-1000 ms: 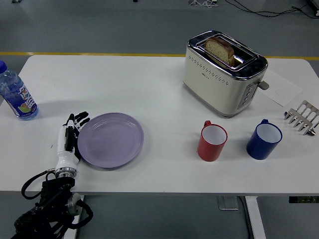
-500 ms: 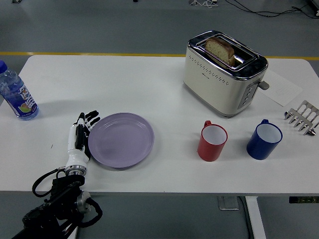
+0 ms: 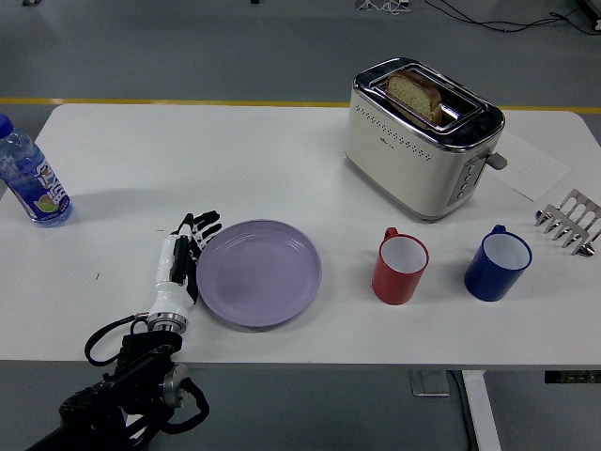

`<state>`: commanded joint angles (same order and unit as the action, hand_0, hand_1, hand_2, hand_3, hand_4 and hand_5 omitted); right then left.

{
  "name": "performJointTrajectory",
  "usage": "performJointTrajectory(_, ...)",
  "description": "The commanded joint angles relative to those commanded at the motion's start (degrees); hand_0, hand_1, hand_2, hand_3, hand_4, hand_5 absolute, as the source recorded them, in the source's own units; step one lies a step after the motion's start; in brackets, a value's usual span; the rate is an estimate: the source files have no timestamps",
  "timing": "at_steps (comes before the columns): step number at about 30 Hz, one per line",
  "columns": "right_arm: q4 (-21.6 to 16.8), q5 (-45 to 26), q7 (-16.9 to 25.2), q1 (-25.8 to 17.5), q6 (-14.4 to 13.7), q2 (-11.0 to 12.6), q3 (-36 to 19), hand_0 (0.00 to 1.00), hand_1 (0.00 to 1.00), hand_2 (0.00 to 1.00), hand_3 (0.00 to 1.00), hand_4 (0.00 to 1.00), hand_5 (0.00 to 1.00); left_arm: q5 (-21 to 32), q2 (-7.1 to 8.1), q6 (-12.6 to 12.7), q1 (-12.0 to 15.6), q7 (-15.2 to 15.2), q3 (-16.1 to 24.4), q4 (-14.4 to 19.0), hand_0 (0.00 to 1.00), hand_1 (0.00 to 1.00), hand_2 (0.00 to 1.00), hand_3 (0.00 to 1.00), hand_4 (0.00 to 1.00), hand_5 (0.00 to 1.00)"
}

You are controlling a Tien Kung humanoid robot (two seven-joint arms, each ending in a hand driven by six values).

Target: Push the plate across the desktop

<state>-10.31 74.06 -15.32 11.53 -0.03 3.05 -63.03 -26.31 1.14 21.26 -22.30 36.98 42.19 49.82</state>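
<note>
A lilac plate (image 3: 259, 272) lies flat on the white table (image 3: 282, 160), left of centre near the front edge. My left hand (image 3: 184, 254), white with black fingers, rests on the table against the plate's left rim. Its fingers (image 3: 199, 228) are straight and spread and hold nothing. The left arm comes in from the lower left corner. My right arm is out of view.
A red mug (image 3: 399, 267) stands right of the plate, a blue mug (image 3: 497, 263) further right. A cream toaster (image 3: 420, 138) with bread in it stands at the back. A water bottle (image 3: 28, 178) is at the far left. A metal rack (image 3: 569, 220) is at the right edge.
My left hand has slid to the right along the table, and the plate has moved right with it, closer to the red mug.
</note>
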Motion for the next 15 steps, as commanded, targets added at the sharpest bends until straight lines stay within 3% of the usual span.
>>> performJointTrajectory(15,0.0,-0.1,0.0,-0.1,0.0,0.1,0.0,0.64,0.614,0.632,0.578,0.362,0.152,1.7,-1.07,0.2,-2.5,0.0,-5.7,1.4,0.705,0.737,0.723,0.612,0.421,0.936)
